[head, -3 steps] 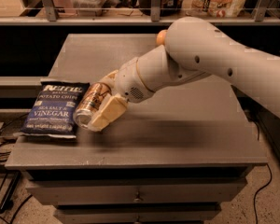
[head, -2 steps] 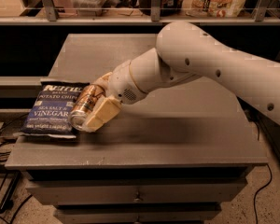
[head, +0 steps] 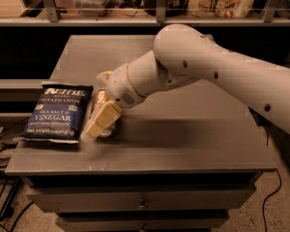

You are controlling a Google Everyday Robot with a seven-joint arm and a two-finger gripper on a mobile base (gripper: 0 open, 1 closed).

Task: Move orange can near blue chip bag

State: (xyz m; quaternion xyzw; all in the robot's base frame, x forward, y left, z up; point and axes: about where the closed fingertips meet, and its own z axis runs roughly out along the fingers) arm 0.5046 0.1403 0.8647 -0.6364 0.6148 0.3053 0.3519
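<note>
The blue chip bag [head: 55, 114] lies flat at the left front of the grey table [head: 193, 144], its white lettering facing up. My gripper [head: 98, 116] is just right of the bag's edge, low over the table. Its cream fingers [head: 102, 121] are open around the orange can [head: 99, 99]. The can is mostly hidden by the near finger; only a copper strip shows, tilted and close to the tabletop. The can is right beside the bag's right edge.
My arm [head: 208, 66] reaches in from the right across the table's middle. A shelf [head: 150, 18] with bags and containers runs behind the table. Drawers [head: 140, 202] sit below the front edge. Cables [head: 0, 149] lie on the floor at left.
The gripper with the can has moved down and a little toward the front, staying beside the bag's right edge. The arm has swung further left over the table.
</note>
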